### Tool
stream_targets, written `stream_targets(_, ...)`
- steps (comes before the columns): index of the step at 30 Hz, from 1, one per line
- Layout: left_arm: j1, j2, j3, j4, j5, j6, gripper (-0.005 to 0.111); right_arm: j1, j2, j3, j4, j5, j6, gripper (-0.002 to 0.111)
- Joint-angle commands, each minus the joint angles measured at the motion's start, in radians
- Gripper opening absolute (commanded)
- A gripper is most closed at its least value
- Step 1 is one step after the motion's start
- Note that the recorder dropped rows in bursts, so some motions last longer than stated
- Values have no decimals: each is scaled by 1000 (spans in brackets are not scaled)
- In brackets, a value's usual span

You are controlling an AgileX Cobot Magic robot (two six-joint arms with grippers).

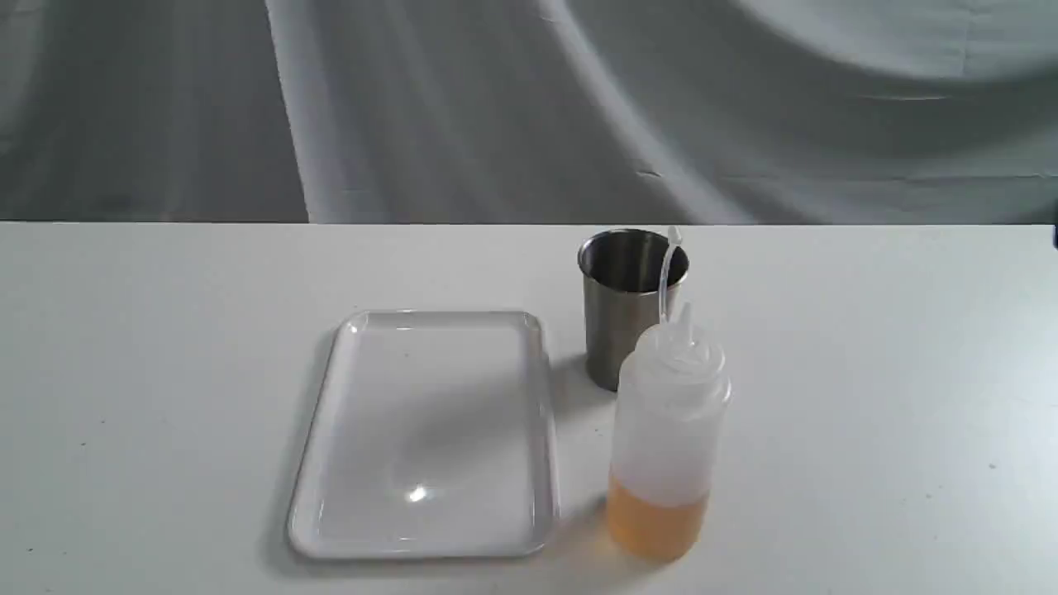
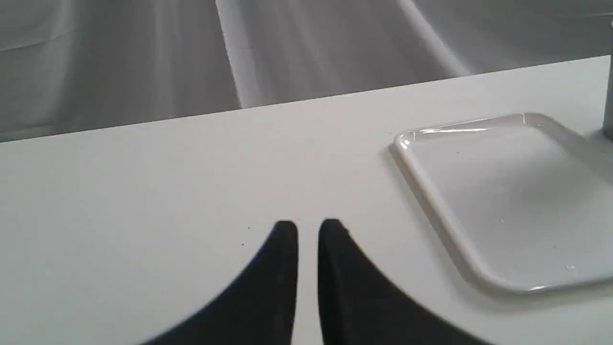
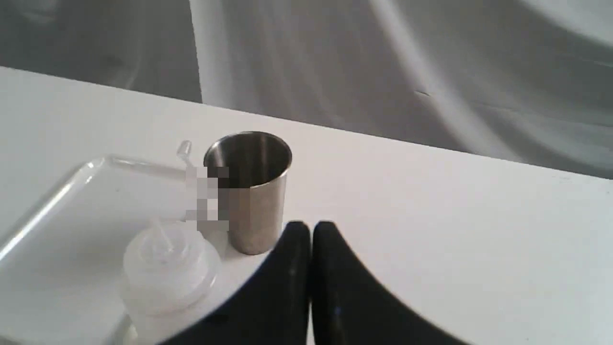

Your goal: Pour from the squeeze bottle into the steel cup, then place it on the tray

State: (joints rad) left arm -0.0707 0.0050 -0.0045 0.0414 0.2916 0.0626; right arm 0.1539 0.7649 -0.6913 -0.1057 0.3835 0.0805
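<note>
The squeeze bottle (image 1: 668, 430) stands upright on the table with amber liquid in its lower part and its cap strap sticking up. Just behind it is the steel cup (image 1: 630, 302), upright with a dark inside. The white tray (image 1: 430, 430) lies flat to their left with nothing on it. Neither gripper shows in the exterior view. My left gripper (image 2: 308, 229) hovers over bare table beside the tray (image 2: 507, 201), fingers nearly together and holding nothing. My right gripper (image 3: 311, 229) is shut, held high, away from the cup (image 3: 251, 187) and the bottle (image 3: 165, 273).
A wrinkled grey cloth (image 1: 529, 107) hangs behind the white table (image 1: 868, 397). The table's far edge runs just behind the cup.
</note>
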Motion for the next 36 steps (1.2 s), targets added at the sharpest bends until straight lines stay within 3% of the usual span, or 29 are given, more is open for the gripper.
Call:
stream_targets(1,-3,-5,4,3,-7,-2,8,41,84,-4,106,-88,-196,0)
stream_targets(7,-3,-5,4,3,-7,-2,8,147,196,-4,281,-181,-444,0)
stream_targets(15,-3,-5,4,3,-7,-2,8,175,328,2,283,-230,-443,0)
stream_targets(20,-3,-5,4,3,-7,-2,8,175,339,138,302,-446,-443,0)
stream_targets(36,-3,-5,4,3,-7,-2,8,177,337,433,322,-687,-282,0)
